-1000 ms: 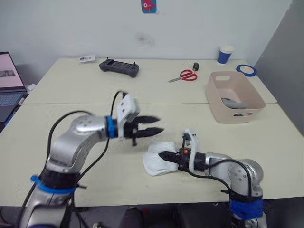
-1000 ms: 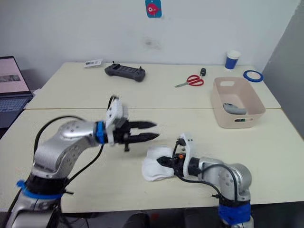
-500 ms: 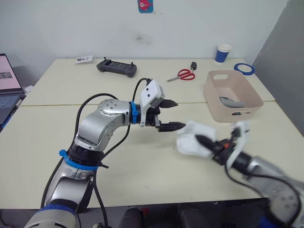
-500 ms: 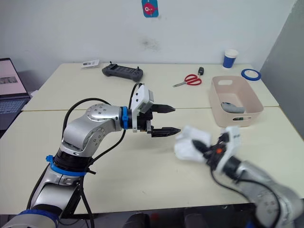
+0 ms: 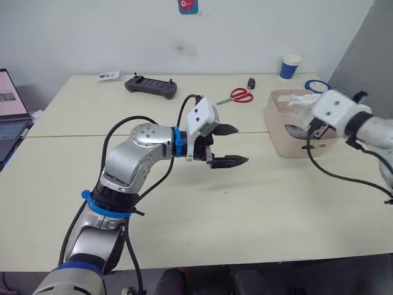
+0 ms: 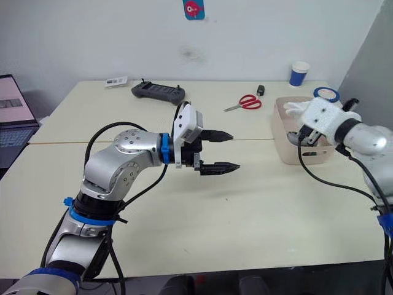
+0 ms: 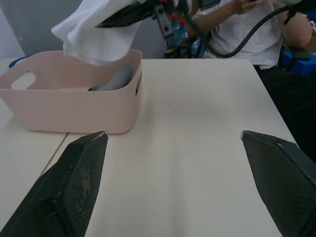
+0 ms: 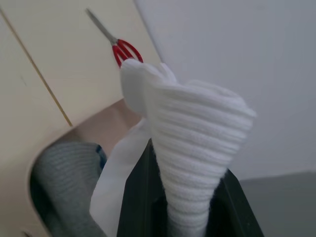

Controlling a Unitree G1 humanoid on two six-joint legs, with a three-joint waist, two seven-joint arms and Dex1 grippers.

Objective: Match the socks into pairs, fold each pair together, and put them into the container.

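Light: I saw even, bright room light, no glare | Shadows: soft on the table (image 5: pixel 258 203) at frame centre | Blur: right gripper (image 5: pixel 316 126) smeared at right edge; wrist views soft close up.

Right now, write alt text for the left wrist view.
The right hand holds white socks above a pink container that already has a grey sock inside. The left hand's two black fingers spread wide over the cream table.

left arm (image 5: pixel 138 150): raised mid-table, fingers (image 5: pixel 230 161) spread | right gripper (image 6: pixel 307 132): extended forward, fingers clamped
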